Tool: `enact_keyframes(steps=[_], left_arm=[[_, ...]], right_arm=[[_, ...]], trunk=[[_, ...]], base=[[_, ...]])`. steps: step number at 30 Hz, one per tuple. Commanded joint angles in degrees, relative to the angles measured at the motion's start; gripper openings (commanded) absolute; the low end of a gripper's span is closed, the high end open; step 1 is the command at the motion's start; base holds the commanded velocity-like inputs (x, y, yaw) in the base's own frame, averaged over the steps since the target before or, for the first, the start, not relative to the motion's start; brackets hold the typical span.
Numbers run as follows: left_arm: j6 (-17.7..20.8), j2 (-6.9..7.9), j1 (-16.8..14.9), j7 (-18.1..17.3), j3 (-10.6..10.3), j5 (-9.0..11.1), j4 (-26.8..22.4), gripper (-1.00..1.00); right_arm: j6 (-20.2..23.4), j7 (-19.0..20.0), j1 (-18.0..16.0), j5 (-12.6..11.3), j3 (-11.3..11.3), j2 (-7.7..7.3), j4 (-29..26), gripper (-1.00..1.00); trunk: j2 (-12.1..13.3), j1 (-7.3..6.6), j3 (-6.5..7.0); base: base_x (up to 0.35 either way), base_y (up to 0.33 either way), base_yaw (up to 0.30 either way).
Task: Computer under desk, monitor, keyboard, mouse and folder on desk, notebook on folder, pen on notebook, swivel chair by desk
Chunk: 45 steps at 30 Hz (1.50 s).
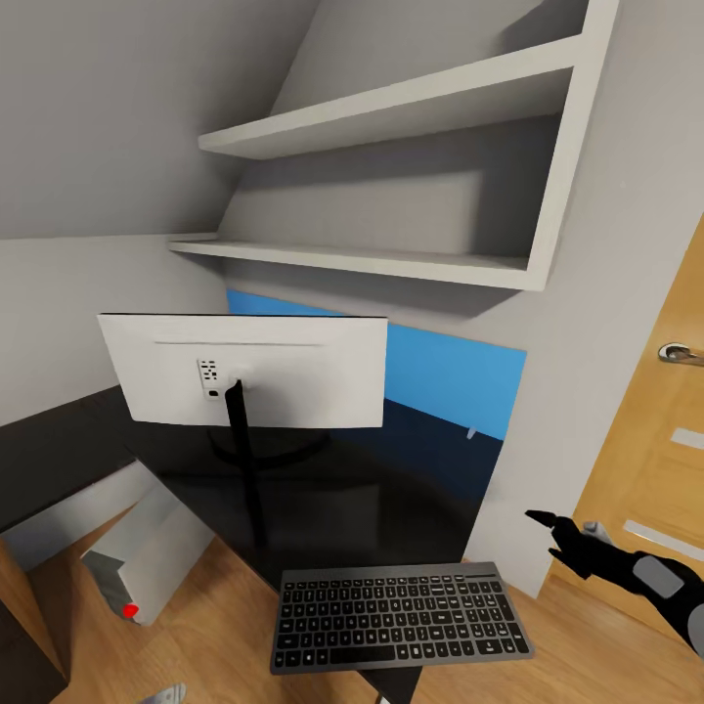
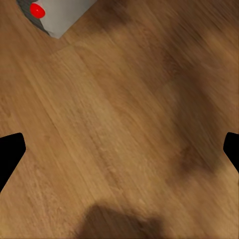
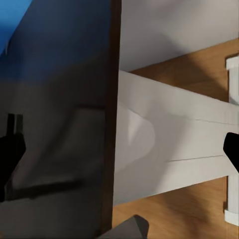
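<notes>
Dark-grey keyboard [image 1: 401, 620] overhangs the glossy black desk [image 1: 391, 499] edge; both grippers' jaws spread wide, empty.

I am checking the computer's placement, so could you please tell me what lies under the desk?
Under the desk, the computer lies tilted on the wooden floor, red dot showing. The glossy black top hides whatever is farther beneath it.

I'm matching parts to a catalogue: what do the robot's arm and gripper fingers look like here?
The right arm is black with a grey panel on its casing and ends in the right gripper with dark, pointed black fingers. In the left wrist view the fingertips are plain matte black wedges. No cables or markings show.
</notes>
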Motion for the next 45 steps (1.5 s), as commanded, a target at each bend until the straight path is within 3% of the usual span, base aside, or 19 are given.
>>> enact_keyframes(steps=[1,2,7,14,30,45], left_arm=[[-0.11,0.02,-0.02,0.01,-0.47,0.51,-0.04,1.00],[-0.11,0.05,-0.02,0.00,-0.48,0.50,-0.04,1.00],[-0.12,0.00,-0.02,0.01,-0.50,0.54,-0.04,1.00],[-0.12,-0.02,-0.02,0.07,-0.53,0.57,-0.04,1.00],[-0.11,0.00,-0.02,0.13,-0.44,0.57,-0.04,1.00],[0.05,0.27,-0.02,0.08,-0.45,0.54,-0.04,1.00]], right_arm=[[0.21,0.93,-0.04,-0.35,0.48,-0.04,0.02,1.00],[0.24,4.42,-0.01,0.91,0.48,-0.05,0.02,1.00],[0.25,7.47,0.00,3.09,0.48,-0.02,0.02,1.00],[0.19,9.70,0.01,4.70,0.48,0.04,0.02,1.00],[0.16,10.07,0.01,4.98,0.87,0.37,-0.33,1.00],[0.13,10.24,0.01,4.93,0.92,0.38,-0.42,1.00]], trunk=[[-0.04,0.00,-0.07],[-0.04,0.00,-0.07],[-0.04,0.00,-0.07],[-2.85,1.54,-1.32],[-9.26,5.05,-4.26],[-9.26,5.05,-4.27]], base=[[0.000,0.000,0.000],[0.000,0.000,0.000],[0.000,0.000,0.000],[0.000,0.000,0.000],[0.000,0.000,0.000],[0.000,0.000,0.061]])
